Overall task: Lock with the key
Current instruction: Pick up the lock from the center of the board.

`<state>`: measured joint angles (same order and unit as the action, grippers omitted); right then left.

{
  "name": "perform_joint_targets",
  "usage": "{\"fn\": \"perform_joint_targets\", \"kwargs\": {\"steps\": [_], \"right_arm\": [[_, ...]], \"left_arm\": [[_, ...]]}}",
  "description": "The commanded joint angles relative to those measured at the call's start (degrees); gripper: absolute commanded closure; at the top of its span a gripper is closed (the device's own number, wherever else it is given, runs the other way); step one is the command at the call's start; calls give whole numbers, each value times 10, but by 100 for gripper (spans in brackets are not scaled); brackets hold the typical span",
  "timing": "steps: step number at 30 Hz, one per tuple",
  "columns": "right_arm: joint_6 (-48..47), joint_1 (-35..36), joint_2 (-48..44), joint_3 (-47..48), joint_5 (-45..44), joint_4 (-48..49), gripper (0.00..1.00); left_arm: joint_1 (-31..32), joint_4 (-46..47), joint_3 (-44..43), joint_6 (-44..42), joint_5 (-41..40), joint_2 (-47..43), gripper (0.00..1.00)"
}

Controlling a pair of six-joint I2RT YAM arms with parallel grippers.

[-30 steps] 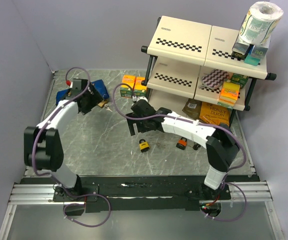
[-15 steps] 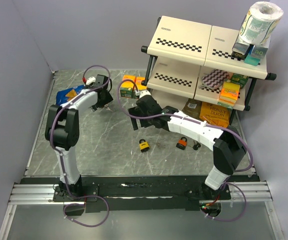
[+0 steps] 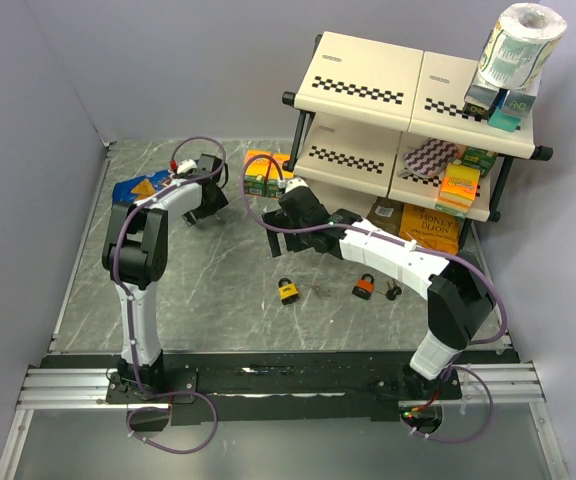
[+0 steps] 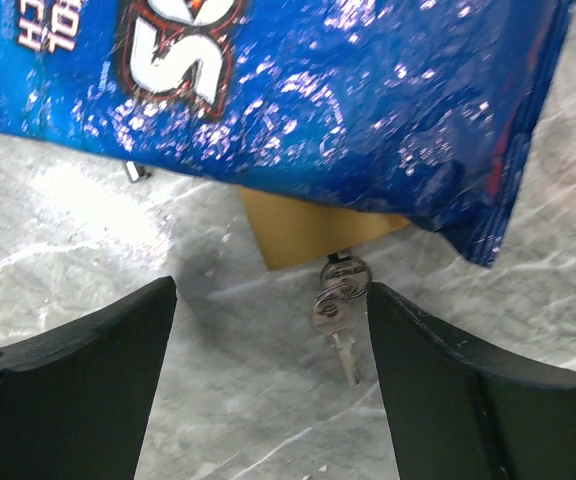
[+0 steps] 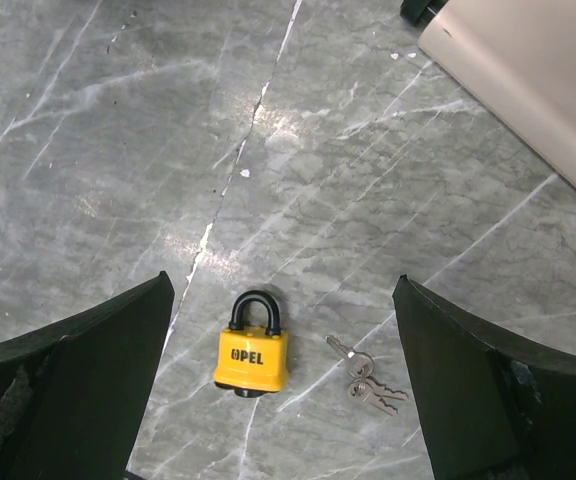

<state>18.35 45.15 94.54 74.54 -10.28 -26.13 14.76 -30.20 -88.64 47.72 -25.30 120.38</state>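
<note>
Right tool (image 5: 283,285) nearer shelf (image 3: 368,90) now — wide, yellow padlock (image 5: 251,352) ahead

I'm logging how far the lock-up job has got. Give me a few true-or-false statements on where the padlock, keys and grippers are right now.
1. The right gripper is open and empty. True.
2. The yellow padlock sits on the shelf. False: it lies on the table.
3. Loose keys lie beside the yellow padlock. True.
4. The left gripper is shut on a key. False: it is open, and a key bunch lies on the table below it, at the edge of a blue bag.
</note>
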Motion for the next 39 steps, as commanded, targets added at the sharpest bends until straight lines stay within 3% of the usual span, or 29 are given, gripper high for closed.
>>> {"fn": "perform_joint_targets", "kwargs": {"steps": [1,20,26,30,33,39], "right_arm": [[0,-6,-36,-4,7,16,0],[-1,-9,-29,7,22,13,0],[-1,-13,-25,10,26,13,0],[0,-14,-23,12,28,13,0],[-3,-16,-23,15,26,12,0],[-9,-15,-35,10,28,9,0]], "left_arm": [[4,32,-11,4,-5,6,17],[5,-34,-108,35,-60,102,14],[5,-29,-77,37,-63,86,20],[5,-29,-63,26,-34,79,38],[7,-23,-33,20,-8,55,46],[30,-35,54,-10,29,-26,49]]}}
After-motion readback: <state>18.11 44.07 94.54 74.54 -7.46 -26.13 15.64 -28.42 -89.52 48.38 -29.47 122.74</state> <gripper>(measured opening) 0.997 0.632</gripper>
